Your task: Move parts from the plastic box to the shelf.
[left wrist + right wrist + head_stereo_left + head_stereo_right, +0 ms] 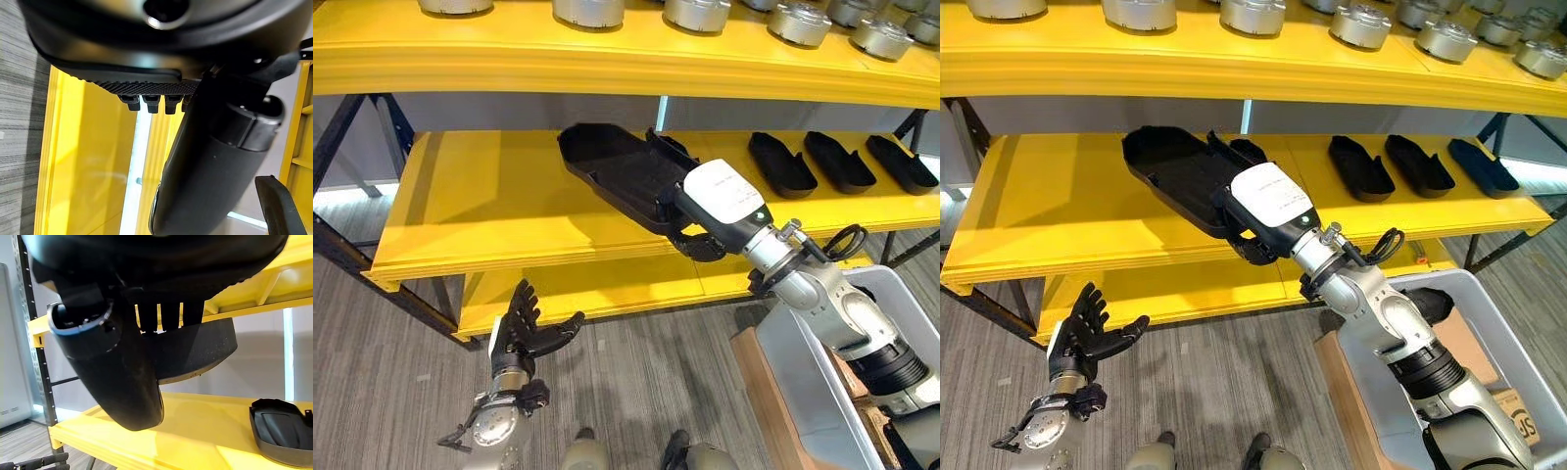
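Observation:
A long black moulded part (617, 166) hangs tilted just above the yellow middle shelf (489, 196), near its centre. My right hand (717, 201), with its white cover, is shut on the near end of the part, fingers curled inside it. The right wrist view has the thumb and fingers gripping the black part (200, 350) a little above the shelf board. The grey plastic box (803, 377) stands at the lower right, under my right arm. My left hand (527, 328) hangs low in front of the bottom shelf, open and holding nothing; its thumb (215, 166) is straight.
Three similar black parts (839, 160) lie side by side on the right of the middle shelf. Round silver metal pieces (798, 22) line the top shelf. The left half of the middle shelf is bare. A brown board (759, 387) lies beside the box.

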You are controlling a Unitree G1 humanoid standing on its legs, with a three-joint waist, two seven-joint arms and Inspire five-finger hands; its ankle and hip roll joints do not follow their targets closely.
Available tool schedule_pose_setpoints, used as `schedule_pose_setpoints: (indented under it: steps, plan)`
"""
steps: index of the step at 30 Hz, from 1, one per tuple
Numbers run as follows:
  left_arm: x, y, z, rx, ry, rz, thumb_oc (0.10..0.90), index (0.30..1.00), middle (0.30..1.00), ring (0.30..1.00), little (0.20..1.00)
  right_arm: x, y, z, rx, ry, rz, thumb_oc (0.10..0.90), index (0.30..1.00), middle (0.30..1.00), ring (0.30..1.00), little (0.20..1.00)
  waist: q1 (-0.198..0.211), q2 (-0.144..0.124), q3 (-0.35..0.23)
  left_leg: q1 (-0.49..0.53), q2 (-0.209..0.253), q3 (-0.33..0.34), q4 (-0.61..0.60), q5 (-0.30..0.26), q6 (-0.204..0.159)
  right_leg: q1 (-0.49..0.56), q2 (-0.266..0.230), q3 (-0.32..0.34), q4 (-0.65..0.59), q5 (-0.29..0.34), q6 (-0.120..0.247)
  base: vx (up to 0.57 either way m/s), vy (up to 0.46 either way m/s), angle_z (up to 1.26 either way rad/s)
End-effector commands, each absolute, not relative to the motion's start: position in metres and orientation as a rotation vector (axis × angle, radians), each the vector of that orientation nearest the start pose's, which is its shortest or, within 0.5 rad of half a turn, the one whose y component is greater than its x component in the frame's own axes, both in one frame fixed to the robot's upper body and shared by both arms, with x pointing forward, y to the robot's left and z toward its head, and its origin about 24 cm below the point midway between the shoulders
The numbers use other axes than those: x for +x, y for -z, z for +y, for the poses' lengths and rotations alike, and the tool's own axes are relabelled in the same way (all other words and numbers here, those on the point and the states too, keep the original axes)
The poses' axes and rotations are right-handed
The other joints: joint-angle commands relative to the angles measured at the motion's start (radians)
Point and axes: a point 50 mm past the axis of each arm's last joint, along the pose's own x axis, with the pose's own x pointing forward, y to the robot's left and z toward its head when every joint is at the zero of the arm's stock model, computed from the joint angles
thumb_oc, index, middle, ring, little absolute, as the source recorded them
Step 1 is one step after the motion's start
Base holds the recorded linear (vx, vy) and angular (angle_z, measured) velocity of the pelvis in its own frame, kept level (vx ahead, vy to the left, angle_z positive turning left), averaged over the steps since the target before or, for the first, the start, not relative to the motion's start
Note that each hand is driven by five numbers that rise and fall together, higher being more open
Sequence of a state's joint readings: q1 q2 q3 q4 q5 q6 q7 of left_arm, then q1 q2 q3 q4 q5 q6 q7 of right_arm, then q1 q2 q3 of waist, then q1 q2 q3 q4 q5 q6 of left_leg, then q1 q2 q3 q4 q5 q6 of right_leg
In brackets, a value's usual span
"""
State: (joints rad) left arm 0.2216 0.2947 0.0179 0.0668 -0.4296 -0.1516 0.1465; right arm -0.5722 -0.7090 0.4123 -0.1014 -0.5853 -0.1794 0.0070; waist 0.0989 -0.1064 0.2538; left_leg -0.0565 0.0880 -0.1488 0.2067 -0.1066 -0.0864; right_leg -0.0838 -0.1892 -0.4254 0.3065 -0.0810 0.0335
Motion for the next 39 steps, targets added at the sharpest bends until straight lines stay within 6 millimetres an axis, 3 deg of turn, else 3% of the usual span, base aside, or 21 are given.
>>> schedule_pose_setpoints:
  steps: [1, 3, 4, 5, 6, 7, 8, 9, 10, 11, 12, 13, 14, 16, 18, 21, 24, 25, 29, 39]
  plan:
    - [0.206, -0.050, 0.239, -0.120, -0.222, -0.119, 0.900, 1.000, 1.000, 1.000, 1.000, 0.288, -0.279, -0.104, -1.180, -0.187, -1.157, 0.400, 0.300, 0.300, 0.300, 0.300, 0.027, -0.010, -0.076, -0.015, 0.039, 0.065, 0.105, -0.068, 0.011, 0.006, -0.038, 0.061, -0.023, 0.008, 0.060, 0.01, -0.207, 0.14]
    - [0.206, -0.050, 0.241, -0.135, -0.240, -0.118, 0.900, 1.000, 1.000, 1.000, 1.000, 0.287, -0.285, -0.102, -1.183, -0.181, -1.184, 0.400, 0.300, 0.300, 0.300, 0.300, 0.059, -0.005, -0.038, -0.113, 0.051, 0.054, 0.297, 0.039, -0.020, 0.040, -0.010, 0.037, -0.049, -0.014, 0.021, -0.06, -0.180, 0.19]
    - [0.207, -0.050, 0.241, -0.136, -0.239, -0.121, 0.900, 1.000, 1.000, 1.000, 1.000, 0.288, -0.286, -0.102, -1.184, -0.179, -1.186, 0.400, 0.300, 0.300, 0.300, 0.300, 0.054, -0.005, -0.038, -0.124, 0.047, 0.048, 0.301, 0.046, -0.019, 0.038, -0.011, 0.030, -0.054, -0.008, 0.018, -0.12, -0.155, 0.30]
    - [0.209, -0.053, 0.240, -0.131, -0.224, -0.128, 0.900, 1.000, 1.000, 1.000, 1.000, 0.288, -0.291, -0.101, -1.196, -0.169, -1.201, 0.400, 0.300, 0.300, 0.300, 0.300, 0.073, -0.006, -0.006, -0.172, 0.055, 0.054, 0.367, 0.118, -0.026, 0.051, -0.003, 0.005, -0.060, -0.017, 0.003, -0.08, -0.121, 0.28]
    - [0.209, -0.053, 0.240, -0.128, -0.222, -0.130, 0.900, 1.000, 1.000, 1.000, 1.000, 0.288, -0.293, -0.101, -1.199, -0.162, -1.208, 0.400, 0.300, 0.300, 0.300, 0.300, 0.073, -0.011, -0.003, -0.185, 0.068, 0.061, 0.367, 0.126, -0.021, 0.055, -0.003, -0.005, -0.064, -0.020, 0.004, -0.03, -0.128, 0.31]
    - [0.208, -0.052, 0.241, -0.128, -0.230, -0.125, 0.900, 1.000, 1.000, 1.000, 1.000, 0.287, -0.293, -0.101, -1.199, -0.158, -1.213, 0.400, 0.300, 0.300, 0.300, 0.300, 0.069, -0.009, -0.008, -0.189, 0.110, 0.071, 0.320, 0.138, -0.020, 0.058, 0.001, -0.018, -0.062, -0.030, 0.009, 0.05, -0.058, 0.40]
    - [0.208, -0.052, 0.241, -0.129, -0.232, -0.123, 0.900, 1.000, 1.000, 1.000, 1.000, 0.287, -0.293, -0.101, -1.198, -0.160, -1.213, 0.400, 0.300, 0.300, 0.300, 0.300, 0.071, -0.008, -0.009, -0.180, 0.116, 0.073, 0.312, 0.135, -0.025, 0.061, 0.006, -0.016, -0.060, -0.036, 0.008, 0.13, 0.030, 0.49]
    - [0.208, -0.052, 0.240, -0.138, -0.239, -0.124, 0.900, 1.000, 1.000, 1.000, 1.000, 0.287, -0.294, -0.106, -1.197, -0.140, -1.207, 0.400, 0.300, 0.300, 0.300, 0.300, 0.056, -0.001, -0.022, -0.161, 0.213, 0.105, 0.116, 0.175, -0.029, 0.068, 0.005, -0.033, -0.054, -0.049, 0.025, 0.10, 0.019, 0.46]
    - [0.208, -0.052, 0.240, -0.139, -0.239, -0.122, 0.900, 1.000, 1.000, 1.000, 1.000, 0.287, -0.293, -0.107, -1.197, -0.141, -1.206, 0.400, 0.300, 0.300, 0.300, 0.300, 0.060, -0.004, -0.020, -0.140, 0.212, 0.115, 0.086, 0.189, -0.032, 0.071, 0.004, -0.029, -0.056, -0.049, 0.024, 0.16, 0.193, 0.54]
    - [0.211, -0.052, 0.238, -0.134, -0.238, -0.124, 0.900, 1.000, 1.000, 1.000, 1.000, 0.287, -0.294, -0.109, -1.195, -0.126, -1.205, 0.400, 0.300, 0.300, 0.300, 0.300, 0.042, 0.017, -0.029, -0.138, 0.295, 0.151, -0.135, 0.319, -0.055, 0.060, -0.009, -0.030, -0.013, -0.068, 0.040, 0.17, 0.236, 0.54]
    - [0.213, -0.051, 0.236, -0.130, -0.232, -0.120, 0.900, 1.000, 1.000, 1.000, 1.000, 0.288, -0.293, -0.111, -1.195, -0.119, -1.195, 0.400, 0.300, 0.300, 0.300, 0.300, 0.028, 0.022, -0.024, -0.170, 0.330, 0.181, -0.186, 0.352, -0.076, 0.075, -0.021, -0.019, -0.004, -0.085, 0.049, 0.16, 0.313, 0.49]
    - [0.215, -0.051, 0.235, -0.129, -0.228, -0.121, 0.900, 1.000, 1.000, 1.000, 1.000, 0.288, -0.292, -0.114, -1.199, -0.115, -1.186, 0.400, 0.300, 0.300, 0.300, 0.300, 0.025, 0.034, -0.024, -0.166, 0.343, 0.203, -0.237, 0.407, -0.082, 0.064, -0.023, -0.032, 0.018, -0.081, 0.044, 0.18, 0.214, 0.35]
    - [0.216, -0.051, 0.233, -0.125, -0.224, -0.120, 0.900, 1.000, 1.000, 1.000, 1.000, 0.287, -0.290, -0.117, -1.188, -0.109, -1.179, 0.400, 0.300, 0.300, 0.300, 0.300, 0.022, 0.042, -0.028, -0.161, 0.348, 0.225, -0.285, 0.427, -0.107, 0.073, -0.027, -0.024, 0.029, -0.103, 0.056, 0.15, 0.195, 0.31]
    - [0.214, -0.049, 0.233, -0.135, -0.222, -0.113, 0.900, 1.000, 1.000, 1.000, 1.000, 0.285, -0.285, -0.121, -1.174, -0.101, -1.162, 0.400, 0.300, 0.300, 0.300, 0.300, 0.037, 0.062, -0.034, -0.143, 0.345, 0.238, -0.287, 0.426, -0.102, 0.074, -0.040, -0.025, 0.057, -0.104, 0.064, 0.17, 0.278, 0.07]
    - [0.208, -0.045, 0.236, -0.150, -0.241, -0.102, 0.900, 1.000, 1.000, 1.000, 1.000, 0.284, -0.282, -0.120, -1.135, -0.097, -1.167, 0.400, 0.300, 0.300, 0.300, 0.300, 0.076, 0.080, -0.061, -0.114, 0.313, 0.153, -0.265, 0.383, -0.099, 0.087, -0.059, 0.029, 0.062, -0.102, 0.087, 0.27, 0.406, -0.81]
    - [0.208, -0.048, 0.238, -0.135, -0.228, -0.106, 0.900, 1.000, 1.000, 1.000, 1.000, 0.285, -0.272, -0.124, -1.096, -0.085, -1.122, 0.400, 0.300, 0.300, 0.300, 0.300, 0.094, 0.053, -0.054, -0.184, 0.242, 0.125, -0.088, 0.286, -0.083, 0.134, -0.118, 0.039, 0.055, -0.094, 0.104, 0.17, 0.254, -0.66]
    - [0.209, -0.050, 0.240, -0.115, -0.216, -0.110, 0.900, 1.000, 1.000, 1.000, 1.000, 0.285, -0.267, -0.125, -1.081, -0.076, -1.103, 0.400, 0.300, 0.300, 0.300, 0.300, 0.098, 0.039, -0.057, -0.227, 0.210, 0.122, -0.012, 0.241, -0.071, 0.155, -0.136, 0.041, 0.033, -0.085, 0.113, 0.11, 0.176, 0.34]
    - [0.210, -0.052, 0.241, -0.104, -0.213, -0.112, 0.900, 1.000, 1.000, 1.000, 1.000, 0.286, -0.267, -0.121, -1.078, -0.074, -1.107, 0.400, 0.300, 0.300, 0.300, 0.300, 0.105, 0.031, -0.059, -0.245, 0.183, 0.117, 0.040, 0.202, -0.054, 0.157, -0.153, 0.052, 0.022, -0.074, 0.122, 0.10, 0.206, 0.21]
    - [0.213, -0.056, 0.240, -0.085, -0.204, -0.121, 0.900, 1.000, 1.000, 1.000, 1.000, 0.288, -0.268, -0.119, -1.072, -0.070, -1.102, 0.400, 0.300, 0.300, 0.300, 0.300, 0.104, 0.012, -0.055, -0.261, 0.160, 0.134, 0.097, 0.150, -0.030, 0.159, -0.173, 0.057, 0.011, -0.060, 0.136, 0.09, 0.158, 0.05]
    - [0.216, -0.059, 0.241, -0.068, -0.197, -0.126, 0.900, 1.000, 1.000, 1.000, 1.000, 0.301, -0.276, -0.113, -1.114, -0.039, -1.084, 0.400, 0.300, 0.300, 0.300, 0.300, 0.113, -0.012, -0.047, -0.313, 0.153, 0.127, 0.118, 0.147, -0.032, 0.158, -0.149, 0.041, -0.019, -0.057, 0.132, 0.04, 0.009, -0.04]
